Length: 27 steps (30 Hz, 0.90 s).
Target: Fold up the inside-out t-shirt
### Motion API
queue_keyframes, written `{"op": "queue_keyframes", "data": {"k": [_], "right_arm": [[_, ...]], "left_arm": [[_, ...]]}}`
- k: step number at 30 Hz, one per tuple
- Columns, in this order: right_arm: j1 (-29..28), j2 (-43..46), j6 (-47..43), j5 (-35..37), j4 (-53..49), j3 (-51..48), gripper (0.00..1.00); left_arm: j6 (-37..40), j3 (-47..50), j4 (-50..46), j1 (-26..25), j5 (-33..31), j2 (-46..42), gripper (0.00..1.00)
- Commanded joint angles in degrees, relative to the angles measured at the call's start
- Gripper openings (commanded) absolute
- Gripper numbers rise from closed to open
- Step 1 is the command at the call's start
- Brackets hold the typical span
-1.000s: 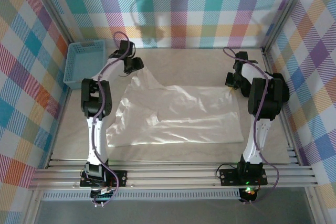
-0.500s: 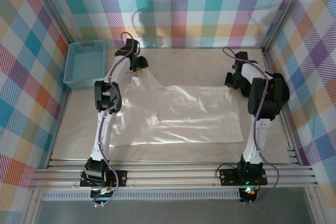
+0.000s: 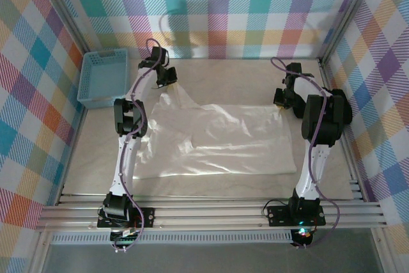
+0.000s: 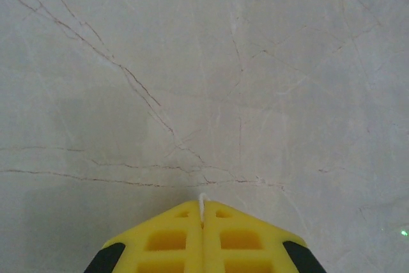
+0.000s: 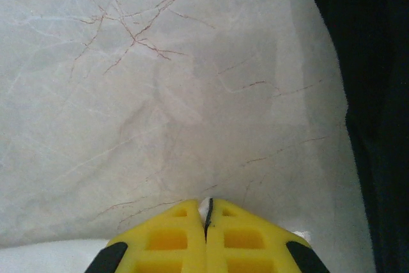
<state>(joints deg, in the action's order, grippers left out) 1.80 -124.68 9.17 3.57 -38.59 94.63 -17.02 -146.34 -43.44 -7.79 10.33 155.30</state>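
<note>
No legible text or markings

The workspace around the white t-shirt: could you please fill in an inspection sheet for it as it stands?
Surface: pale marbled table, veined, no spills seen.
Job's things: white t-shirt spread out between the arms, wrinkled.
Clutter: blue basket at the far left, off the shirt; black fabric at the right edge of the right wrist view.
Grippers: left gripper shut, pinching white cloth at the shirt's far left corner; right gripper shut on its far right corner.
Cables: purple cables loop along both arms.
Surroundings: plaid walls; metal rails at the near edge.
</note>
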Motion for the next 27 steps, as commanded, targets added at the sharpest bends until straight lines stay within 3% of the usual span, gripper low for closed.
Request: {"op": "queue_keyframes", "data": {"k": [1,3,16,27], "right_arm": [[-0.1,2.0,-2.8,0.8,2.0,0.4,0.07],[-0.1,4.3,-4.2,0.8,4.3,-1.7,0.06],[-0.1,23.9,-4.8,-0.9,15.4,-24.2,0.06],[-0.1,40.9,-0.4,-1.1,19.2,-40.9,0.06]], "left_arm": [[1.2,-1.4,-2.9,1.0,1.7,-4.6,0.00],[1.2,1.7,-4.0,1.0,1.7,-8.9,0.00],[-5.8,57.2,10.7,1.0,0.0,-57.5,0.00],[-5.7,80.4,0.5,1.2,-3.2,-86.3,0.00]]}}
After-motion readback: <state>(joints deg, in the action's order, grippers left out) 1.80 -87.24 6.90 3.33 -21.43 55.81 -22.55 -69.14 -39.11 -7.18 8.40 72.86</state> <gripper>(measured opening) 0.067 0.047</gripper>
